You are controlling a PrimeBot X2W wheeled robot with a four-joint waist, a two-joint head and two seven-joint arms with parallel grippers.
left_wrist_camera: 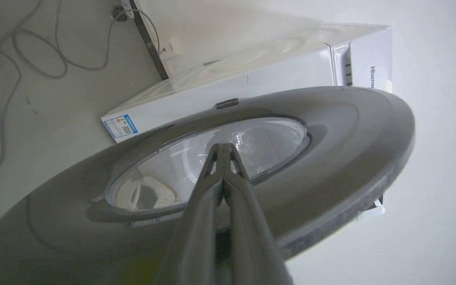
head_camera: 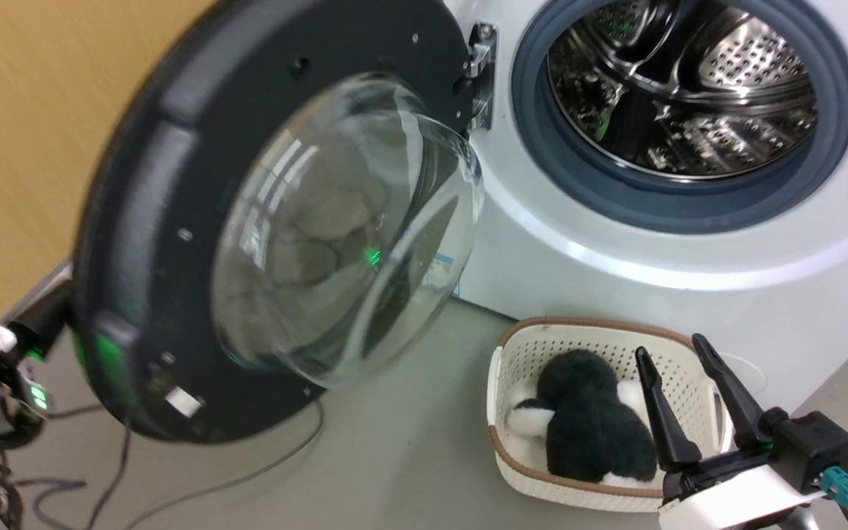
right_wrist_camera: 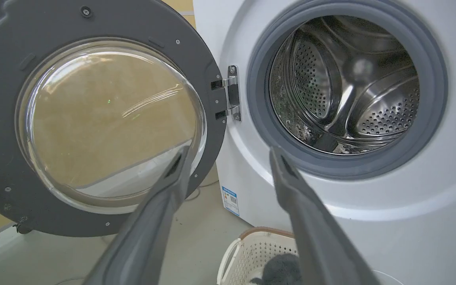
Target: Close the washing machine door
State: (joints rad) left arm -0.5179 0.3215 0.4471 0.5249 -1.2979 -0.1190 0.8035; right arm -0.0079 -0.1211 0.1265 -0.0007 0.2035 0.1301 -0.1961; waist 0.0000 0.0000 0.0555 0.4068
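Observation:
The washing machine door (head_camera: 144, 221) stands swung wide open to the left, its glass bowl window (head_camera: 343, 235) bulging toward me. Its metal hinge (head_camera: 481, 70) joins it to the white washing machine (head_camera: 615, 280), whose steel drum (head_camera: 689, 88) is open to view. My left gripper (left_wrist_camera: 224, 147) is shut with nothing in it, behind the door, its tips at the window of the door's outer face (left_wrist_camera: 331, 130). In the head view the door hides its fingers. My right gripper (head_camera: 670, 353) is open and empty at lower right, over the basket, and points between door and drum (right_wrist_camera: 228, 150).
A cream perforated basket (head_camera: 542, 346) holding a black and white plush (head_camera: 593, 419) sits on the floor in front of the machine. Grey cables (head_camera: 262, 464) trail over the floor under the door. A tan wall (head_camera: 19, 132) stands at the left.

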